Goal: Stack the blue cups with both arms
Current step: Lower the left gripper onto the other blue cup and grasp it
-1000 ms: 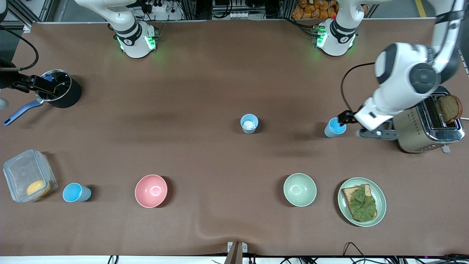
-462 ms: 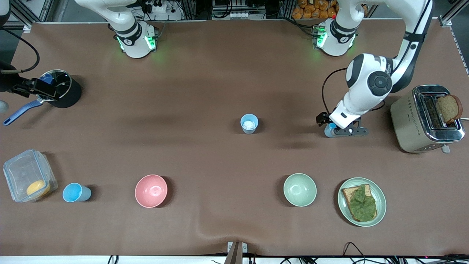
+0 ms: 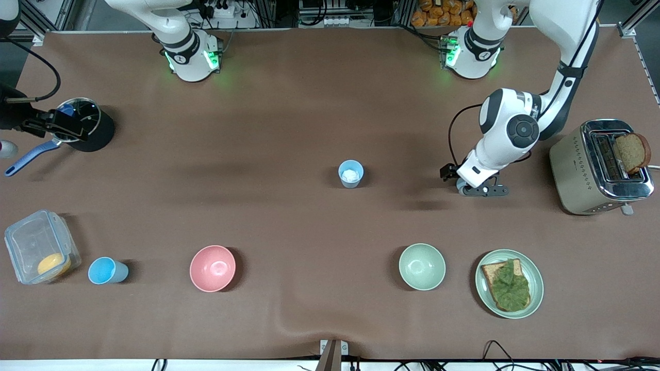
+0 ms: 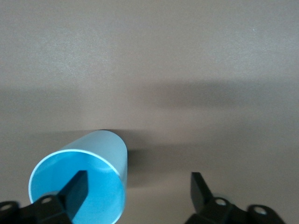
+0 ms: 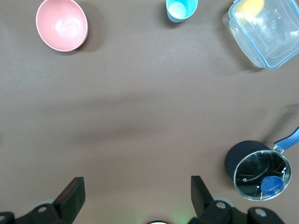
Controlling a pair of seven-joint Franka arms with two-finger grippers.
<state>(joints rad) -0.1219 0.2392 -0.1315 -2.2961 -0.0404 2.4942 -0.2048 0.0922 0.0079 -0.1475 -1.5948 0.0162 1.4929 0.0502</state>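
A blue cup (image 4: pixel 88 165) with a bright blue inside stands beside the toaster; in the front view my left gripper (image 3: pixel 472 186) covers it. The left gripper (image 4: pixel 138 179) is open, with one finger over the cup's mouth and the other outside its wall. A second blue cup (image 3: pixel 350 173), whitish inside, stands at the table's middle. A third blue cup (image 3: pixel 105 270) stands next to the clear container and also shows in the right wrist view (image 5: pixel 181 9). My right gripper (image 3: pixel 62 128) is open and empty, held high over the black pot, and shows in its wrist view (image 5: pixel 138 184).
A toaster (image 3: pixel 598 167) holding a bread slice stands at the left arm's end. A plate (image 3: pixel 536 288) with toast, a pale green bowl (image 3: pixel 422 266) and a pink bowl (image 3: pixel 212 268) lie nearer the camera. A clear container (image 3: pixel 41 246) and a black pot (image 3: pixel 98 134) are at the right arm's end.
My left gripper has moved from beside the toaster onto the bright-blue-inside cup and lowered, now covering it in the front view. The right gripper barely moved.
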